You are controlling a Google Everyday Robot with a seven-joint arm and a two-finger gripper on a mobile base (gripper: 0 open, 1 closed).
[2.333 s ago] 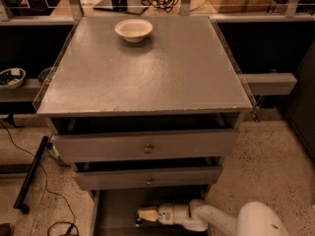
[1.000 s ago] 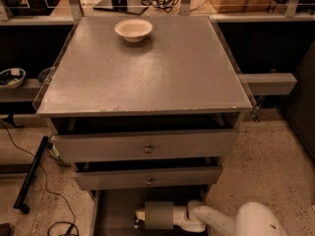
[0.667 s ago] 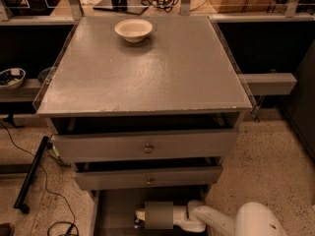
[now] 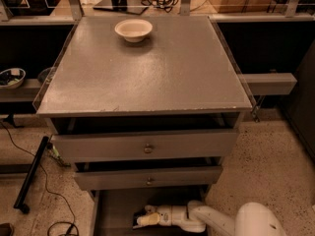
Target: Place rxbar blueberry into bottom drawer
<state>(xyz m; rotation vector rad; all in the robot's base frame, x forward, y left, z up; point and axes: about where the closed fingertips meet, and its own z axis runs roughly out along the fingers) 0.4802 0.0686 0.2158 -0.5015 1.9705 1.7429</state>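
Note:
The bottom drawer (image 4: 113, 210) is pulled out under the grey cabinet, its flat dark floor showing. My gripper (image 4: 142, 219) reaches into it from the right on a white arm and sits low over the drawer floor near the middle. A small dark shape (image 4: 138, 213) lies at the gripper's tip; it may be the rxbar blueberry, but I cannot tell for sure, nor whether it is held.
A cream bowl (image 4: 133, 29) stands at the back of the cabinet top (image 4: 147, 77). Two upper drawers with small knobs (image 4: 147, 148) are slightly ajar above my arm. Cables and a black bar (image 4: 32, 173) lie on the floor at left. A shelf (image 4: 268, 82) juts out at right.
The gripper has stayed in the bottom drawer at about the same spot. It has opened, and its pale tip shows again where a dark end showed a second ago.

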